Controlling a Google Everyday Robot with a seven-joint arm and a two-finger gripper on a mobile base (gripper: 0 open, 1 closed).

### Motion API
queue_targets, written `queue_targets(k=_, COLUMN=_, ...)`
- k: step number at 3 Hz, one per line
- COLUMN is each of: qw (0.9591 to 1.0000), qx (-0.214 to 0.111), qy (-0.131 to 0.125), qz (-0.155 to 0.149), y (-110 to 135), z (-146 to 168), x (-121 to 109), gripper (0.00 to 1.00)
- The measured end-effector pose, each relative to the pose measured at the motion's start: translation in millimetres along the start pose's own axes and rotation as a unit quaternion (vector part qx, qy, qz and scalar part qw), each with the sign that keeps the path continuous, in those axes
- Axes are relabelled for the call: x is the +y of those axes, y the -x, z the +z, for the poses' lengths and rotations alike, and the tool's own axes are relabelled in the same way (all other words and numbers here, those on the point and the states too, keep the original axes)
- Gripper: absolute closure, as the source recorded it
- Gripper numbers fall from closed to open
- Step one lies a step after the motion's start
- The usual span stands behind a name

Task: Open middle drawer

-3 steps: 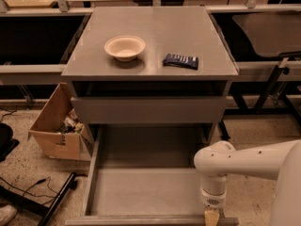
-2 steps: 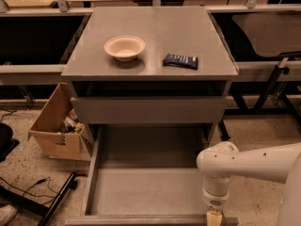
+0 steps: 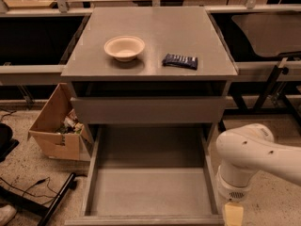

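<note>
The middle drawer (image 3: 150, 189) is pulled far out toward me. Its wide shallow grey tray lies open and its front edge (image 3: 146, 219) runs along the bottom of the view. The top drawer's slab front (image 3: 150, 109) sits above it, under the cabinet top. The lowest drawer is hidden beneath the open tray. My gripper (image 3: 233, 215) hangs from the white arm (image 3: 249, 159) at the lower right. It is just outside the tray's front right corner and almost fully in view, with only its fingertips reaching the frame edge.
A cream bowl (image 3: 124, 47) and a dark blue packet (image 3: 180, 60) lie on the cabinet top (image 3: 150, 27). An open cardboard box (image 3: 54, 126) of clutter stands on the floor to the left. Cables and a black stand leg (image 3: 51, 204) lie at the lower left.
My arm and gripper have shifted a little to the right, away from the tray's front right corner. The middle drawer stays pulled out as before.
</note>
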State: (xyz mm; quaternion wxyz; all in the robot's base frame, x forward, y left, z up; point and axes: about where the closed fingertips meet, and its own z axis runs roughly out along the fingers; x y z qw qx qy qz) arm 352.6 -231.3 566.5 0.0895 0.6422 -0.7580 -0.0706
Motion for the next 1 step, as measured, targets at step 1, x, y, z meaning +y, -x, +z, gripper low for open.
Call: queue_targets(k=1, qw=0.9965, qx=-0.032, qy=-0.065, qz=-0.042, y=-11.3, z=-92.5, x=22.9, gripper=0.0)
